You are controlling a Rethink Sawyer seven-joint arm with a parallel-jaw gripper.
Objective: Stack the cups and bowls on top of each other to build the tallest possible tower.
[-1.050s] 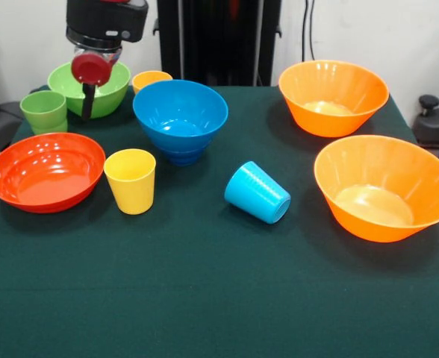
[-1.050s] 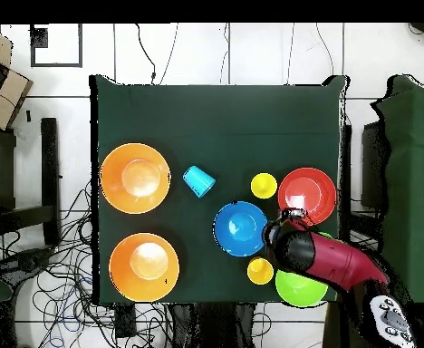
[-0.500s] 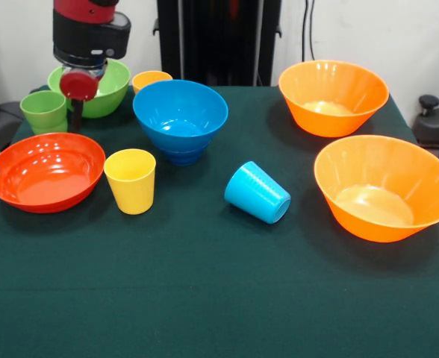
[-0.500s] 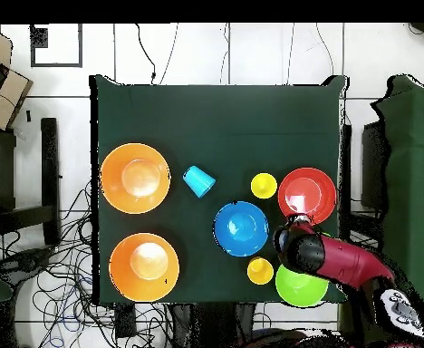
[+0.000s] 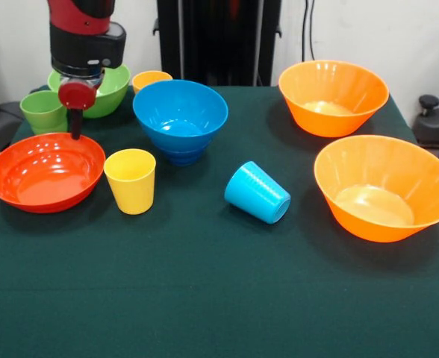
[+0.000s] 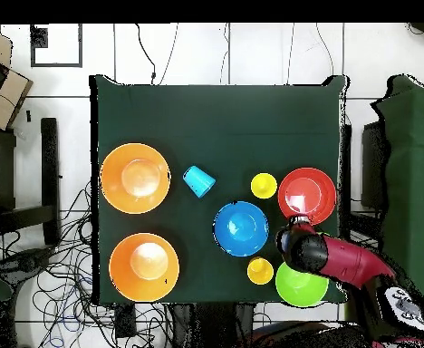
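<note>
Over far rim of red bowl (image 5: 45,171), gripper (image 5: 75,130) positioned; bowl directly below; jaw state cannot be told.

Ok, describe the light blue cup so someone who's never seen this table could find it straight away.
Start at the blue bowl in the middle of the green table. Just in front of it, towards the orange bowls, is the light blue cup. It is the only cup lying on its side.

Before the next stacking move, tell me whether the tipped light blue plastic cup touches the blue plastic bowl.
Apart. The front view shows dark green tablecloth between the light blue cup lying on its side and the blue bowl; the overhead view shows the same gap.
</note>
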